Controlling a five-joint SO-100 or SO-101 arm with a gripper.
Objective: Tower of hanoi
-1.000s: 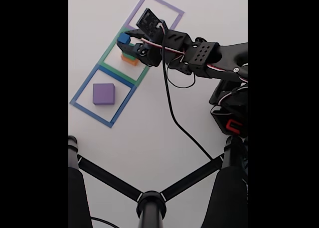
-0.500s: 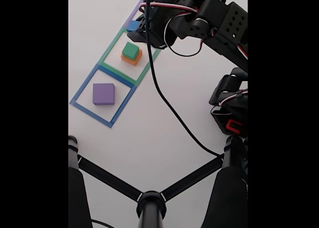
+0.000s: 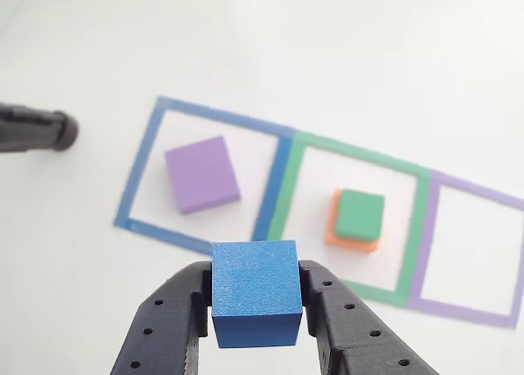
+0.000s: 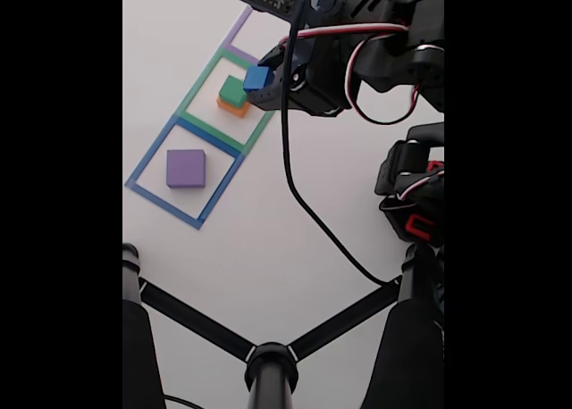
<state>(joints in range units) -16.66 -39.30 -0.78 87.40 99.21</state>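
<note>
My gripper [image 3: 255, 297] is shut on the small blue cube [image 3: 255, 291] and holds it in the air. In the fixed view the blue cube [image 4: 257, 78] hangs beside the green block [image 4: 233, 90], and my gripper [image 4: 261, 80] reaches in from the right. The green block [image 3: 360, 214] sits on the orange block [image 3: 333, 230] inside the green taped square. Alone in the blue taped square lies the purple block [image 3: 202, 174], also seen as the purple block [image 4: 186, 168] in the fixed view.
A purple taped square [image 3: 475, 252] lies beside the green one with nothing in it. A black tripod [image 4: 268, 360] spreads across the lower fixed view. The arm's base [image 4: 416, 199] and a black cable [image 4: 308, 212] lie at the right.
The gripper lifted the blue cube off the green block, swung up towards the purple square, and has now come back down beside the green-on-orange stack, still holding it.
</note>
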